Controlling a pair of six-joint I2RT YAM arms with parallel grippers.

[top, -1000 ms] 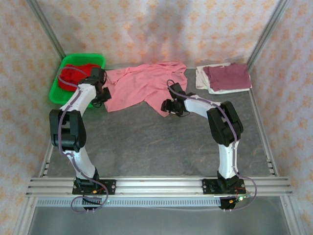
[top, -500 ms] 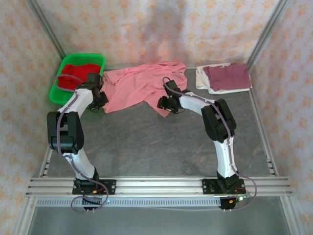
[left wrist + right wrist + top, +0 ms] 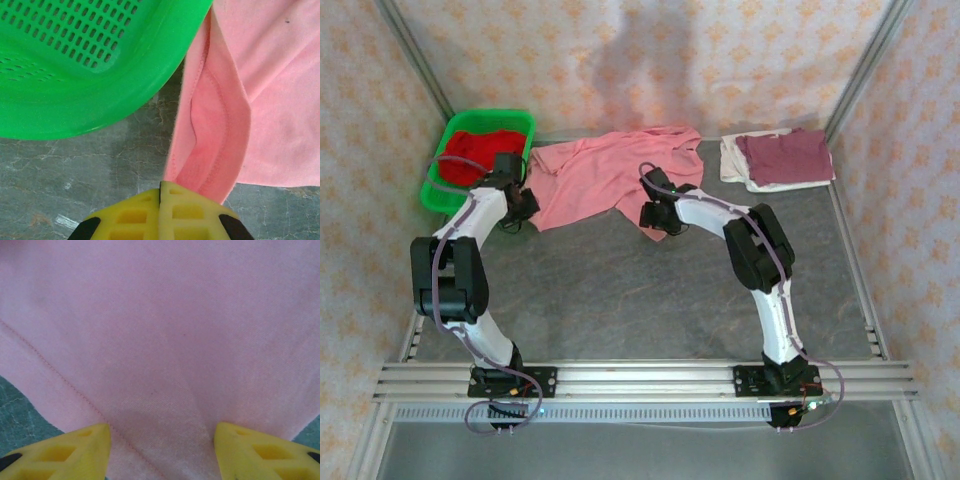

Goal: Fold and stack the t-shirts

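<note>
The large salmon-pink t-shirt (image 3: 600,170) lies crumpled and spread at the back middle of the table. My left gripper (image 3: 520,207) is at its left edge. In the left wrist view the left gripper (image 3: 161,186) is shut, and a pinched fold of the pink sleeve (image 3: 215,145) runs in under its fingertips. My right gripper (image 3: 653,215) is at the shirt's lower right edge. Seen from the right wrist, this gripper (image 3: 160,432) is open, a finger on either side of the flat pink cloth (image 3: 160,330) and its stitched hem. A maroon t-shirt (image 3: 785,152) lies folded on an off-white one (image 3: 732,160) at the back right.
A green mesh basket (image 3: 435,185) at the back left holds a bright red t-shirt (image 3: 475,150). Its rim (image 3: 75,115) is close beside the left gripper. Metal frame rails run along both sides of the grey table (image 3: 620,290).
The right gripper has slid slightly left at the pink shirt's lower edge. The left arm has shifted left and its gripper sits slightly nearer, still shut at the sleeve.
</note>
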